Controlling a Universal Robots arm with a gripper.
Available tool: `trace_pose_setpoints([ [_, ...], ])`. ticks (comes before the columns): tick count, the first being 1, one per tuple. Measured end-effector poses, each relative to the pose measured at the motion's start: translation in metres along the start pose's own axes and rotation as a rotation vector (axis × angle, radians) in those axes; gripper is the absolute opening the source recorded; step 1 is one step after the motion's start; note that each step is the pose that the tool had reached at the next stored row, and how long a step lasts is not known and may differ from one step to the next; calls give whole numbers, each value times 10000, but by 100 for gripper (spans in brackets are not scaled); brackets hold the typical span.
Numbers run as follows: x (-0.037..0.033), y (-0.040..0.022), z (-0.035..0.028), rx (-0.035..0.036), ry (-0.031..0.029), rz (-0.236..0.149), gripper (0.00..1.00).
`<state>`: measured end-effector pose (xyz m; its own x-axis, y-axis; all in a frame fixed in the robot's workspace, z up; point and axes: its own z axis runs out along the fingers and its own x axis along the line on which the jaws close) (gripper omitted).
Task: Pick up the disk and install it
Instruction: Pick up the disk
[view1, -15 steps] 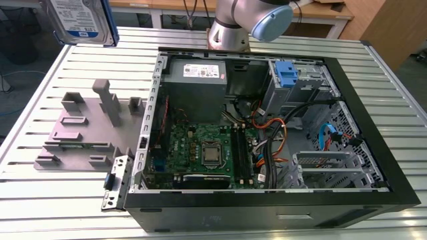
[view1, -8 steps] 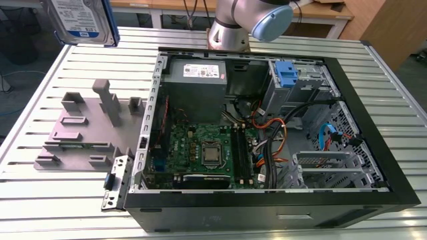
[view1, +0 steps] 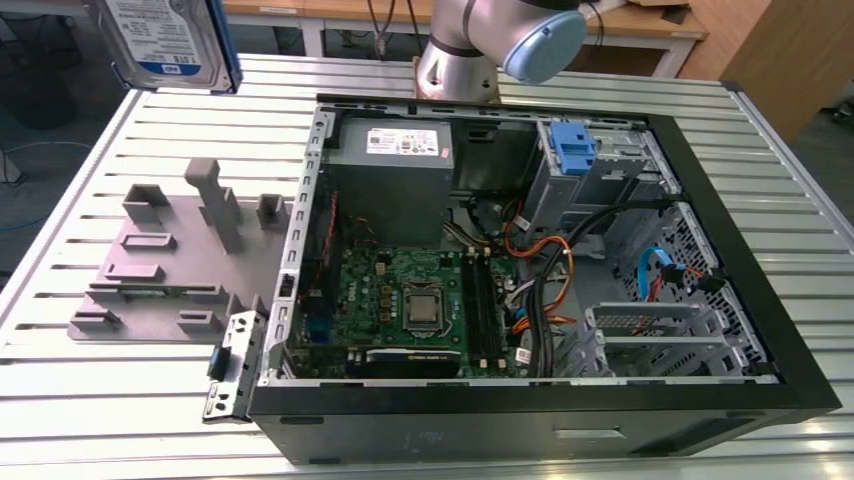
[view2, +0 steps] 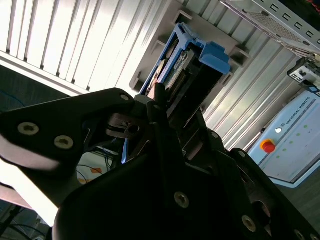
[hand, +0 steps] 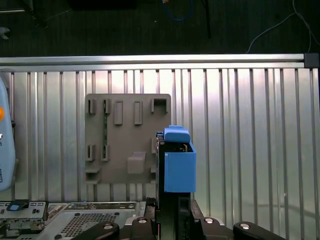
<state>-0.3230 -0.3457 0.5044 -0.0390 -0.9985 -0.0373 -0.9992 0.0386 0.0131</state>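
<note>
ribbed aluminium table (view1: 67, 230) carries everything, with dark floor (hand: 125, 30) and wooden desks (view1: 787, 50) beyond it. nearest stands the open black computer case (view1: 534, 420), its motherboard (view1: 400, 290) bared and cables (view1: 534, 250) tangled beside it. at the exterior view's left of the case sits the grey fixture plate (view1: 174, 260). farther back are the grey power supply (view1: 400, 150), the blue latch (view1: 570, 148) and the arm's base (view1: 461, 70). nearer than the arm's base, the disk (view1: 167, 40) hangs lifted off the table, label showing, with the gripper (hand: 172, 215) clamped on it.
</note>
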Motion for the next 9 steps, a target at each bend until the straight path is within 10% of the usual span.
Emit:
trace_pose_setpoints([
  [9, -1, -25, 1, 0, 0, 0, 35],
])
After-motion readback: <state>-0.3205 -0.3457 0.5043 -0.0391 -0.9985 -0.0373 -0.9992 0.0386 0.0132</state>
